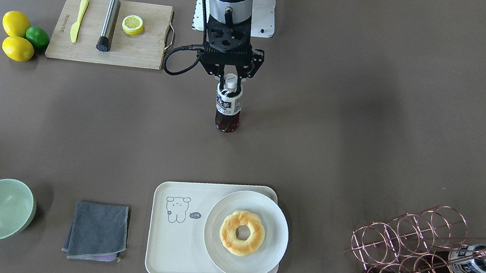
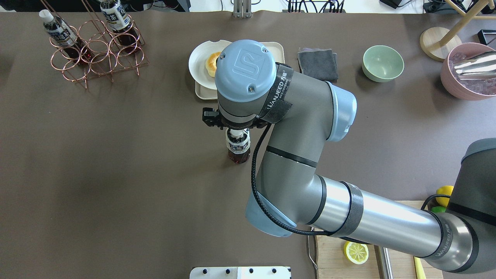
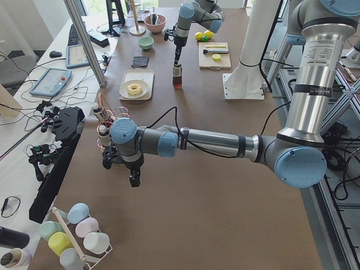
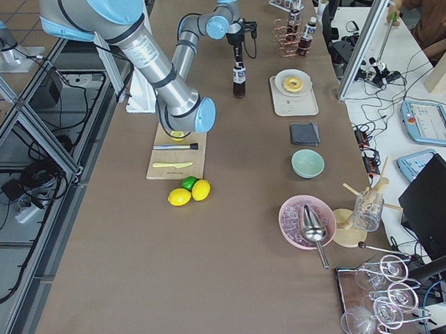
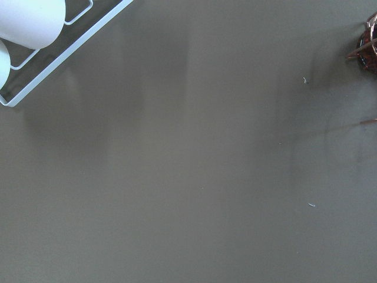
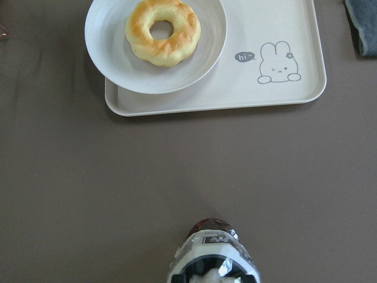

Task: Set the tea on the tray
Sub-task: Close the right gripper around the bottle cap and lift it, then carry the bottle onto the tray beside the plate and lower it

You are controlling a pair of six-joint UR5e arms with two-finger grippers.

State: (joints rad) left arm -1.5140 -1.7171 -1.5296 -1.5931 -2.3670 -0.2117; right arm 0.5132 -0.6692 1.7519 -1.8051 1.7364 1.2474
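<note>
Short of the tray (image 1: 172, 257), on its robot-facing side and well apart from it, the right gripper (image 1: 230, 78) points down at a slight tilt. Its two fingers are closed narrow on the white cap and neck of the tea (image 1: 228, 107), a small clear bottle of dark brown liquid that stands upright beneath it. Whether the bottle's base rests on the brown table (image 1: 365, 123) or hangs just above it cannot be told. The tray is cream-white with a raised rim. A round white plate (image 1: 274, 249) carrying a ring doughnut (image 1: 242, 233) fills the tray's half toward the robot's left and overhangs the rim there. The half toward the robot's right is bare apart from a small line-drawn rabbit (image 1: 177, 209). To do this step well, the bottle likely needs to travel upright and high enough for its base to clear the tray's rim. It should then come down over the rabbit half, clear of the plate's edge. Because the hold is high on a tall, narrow bottle, a slow carry would limit swinging. The fingers should part only once the base sits flat on the tray's floor. A folded grey cloth (image 1: 97, 230) lies just beside the tray's bare end, and a copper wire rack (image 1: 403, 230) holding two similar bottles stands well beyond the plate end. The left gripper (image 3: 132, 175) hangs farther from the tray than the rack. It shows only in the side view, so whether it is wide or narrow cannot be told.
</note>
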